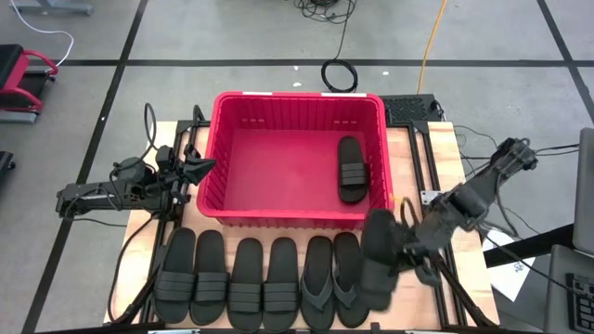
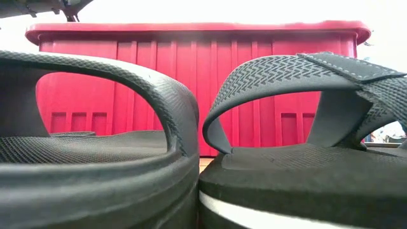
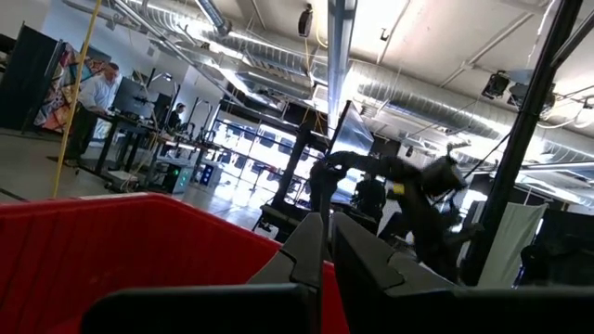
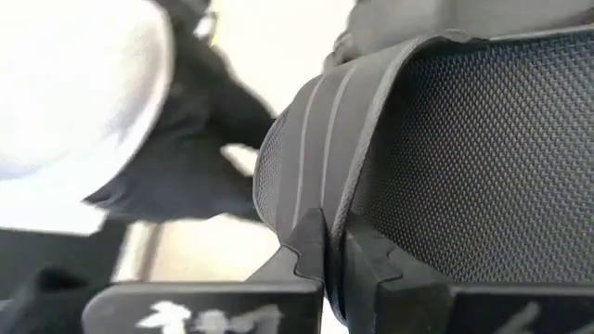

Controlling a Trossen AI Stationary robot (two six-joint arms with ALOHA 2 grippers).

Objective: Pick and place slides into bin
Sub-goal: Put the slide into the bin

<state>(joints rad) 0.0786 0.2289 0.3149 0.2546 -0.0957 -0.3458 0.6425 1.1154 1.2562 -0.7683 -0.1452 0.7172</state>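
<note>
The red bin (image 1: 297, 158) stands at the table's middle, with one black slide (image 1: 351, 170) lying flat on its floor at the right. Several more slides (image 1: 251, 283) lie side by side along the near edge, soles down. My right gripper (image 1: 405, 245) is shut on the rightmost slide (image 1: 379, 262), at the row's right end, near the bin's near right corner. My left gripper (image 1: 202, 170) hangs shut and holding nothing just left of the bin's left wall (image 3: 111, 250). The low view shows two slides' straps (image 2: 280, 83) close up in front of the bin. My right gripper pinches the slide's ribbed band strap at its edge (image 4: 320, 199). One finger (image 4: 306, 250) lies on the band's outer face and the other (image 4: 371, 260) sits between band and footbed. The fingers come from the table's right, slanting down. The slide looks raised above the row.
Black frame rails (image 1: 422, 148) run along the table's left and right sides. Cables (image 1: 339, 74) lie on the floor beyond the far edge. A white sheet (image 1: 520, 274) lies right of the table. People stand at desks (image 3: 97, 93) far across the room.
</note>
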